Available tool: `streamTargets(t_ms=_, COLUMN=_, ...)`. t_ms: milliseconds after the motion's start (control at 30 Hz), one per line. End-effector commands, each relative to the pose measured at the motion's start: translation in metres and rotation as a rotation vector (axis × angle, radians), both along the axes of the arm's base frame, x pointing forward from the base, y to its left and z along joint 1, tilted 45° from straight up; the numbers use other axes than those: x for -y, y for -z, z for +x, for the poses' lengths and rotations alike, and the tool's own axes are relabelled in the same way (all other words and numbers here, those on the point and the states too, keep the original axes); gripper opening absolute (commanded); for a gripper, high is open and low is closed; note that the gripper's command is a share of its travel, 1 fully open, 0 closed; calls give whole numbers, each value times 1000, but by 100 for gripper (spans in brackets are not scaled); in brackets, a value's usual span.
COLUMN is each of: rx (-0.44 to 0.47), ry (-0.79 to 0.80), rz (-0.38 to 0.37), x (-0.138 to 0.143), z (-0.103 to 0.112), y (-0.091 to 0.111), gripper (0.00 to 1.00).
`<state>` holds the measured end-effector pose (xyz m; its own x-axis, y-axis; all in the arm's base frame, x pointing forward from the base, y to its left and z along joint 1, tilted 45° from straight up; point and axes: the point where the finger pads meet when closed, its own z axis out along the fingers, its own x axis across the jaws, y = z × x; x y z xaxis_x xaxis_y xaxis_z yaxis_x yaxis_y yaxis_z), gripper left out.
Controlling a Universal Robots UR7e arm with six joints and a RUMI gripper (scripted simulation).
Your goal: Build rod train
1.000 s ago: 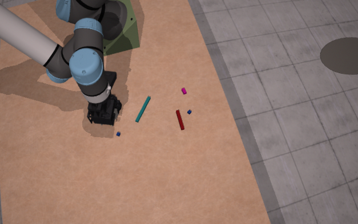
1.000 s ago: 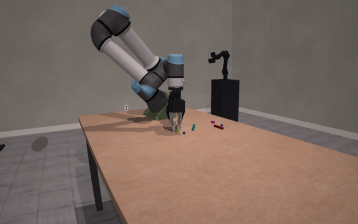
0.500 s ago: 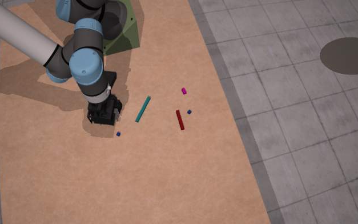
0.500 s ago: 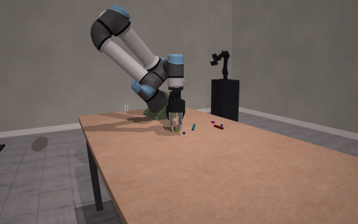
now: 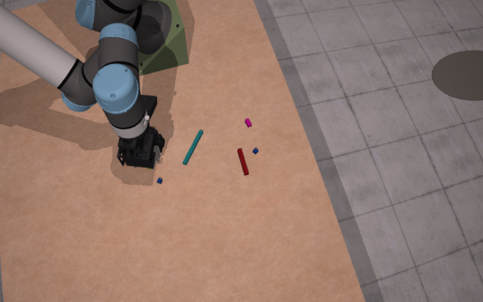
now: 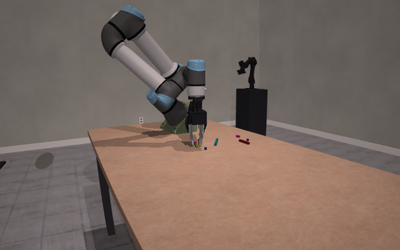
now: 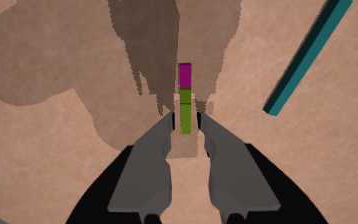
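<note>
A lime rod [image 7: 185, 111] lies flat on the table. Its far end touches a magenta rod [image 7: 185, 75], and the two form one straight line. My gripper [image 7: 185, 113] stands straight over the near end of the lime rod. The fingers are slightly open, with a small gap on each side of the rod. In the exterior view the fingertips [image 6: 196, 142] reach down to the table at the lime rod [image 6: 196, 145]. In the top view the gripper body [image 5: 139, 156] hides both rods.
A turquoise rod [image 5: 192, 147] lies to the right of the gripper and also shows in the wrist view [image 7: 307, 55]. A blue rod [image 5: 159, 180] lies close by. Farther right are a red rod [image 5: 243, 161], another blue rod [image 5: 255, 150] and a second magenta rod [image 5: 248, 122].
</note>
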<state>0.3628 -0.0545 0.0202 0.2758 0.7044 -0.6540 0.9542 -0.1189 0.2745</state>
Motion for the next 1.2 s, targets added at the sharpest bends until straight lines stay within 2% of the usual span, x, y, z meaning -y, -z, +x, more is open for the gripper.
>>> streamTargets(t_ms=0, rx=1, ry=0, rz=0, x=-5, z=-1, y=-5, gripper=14)
streamTargets(t_ms=767, rx=1, ry=0, rz=0, x=-55, z=-9, y=-55, gripper=14)
streamTargets(t_ms=1167, rx=1, ry=0, rz=0, x=-61, z=-10, y=-61, gripper=14)
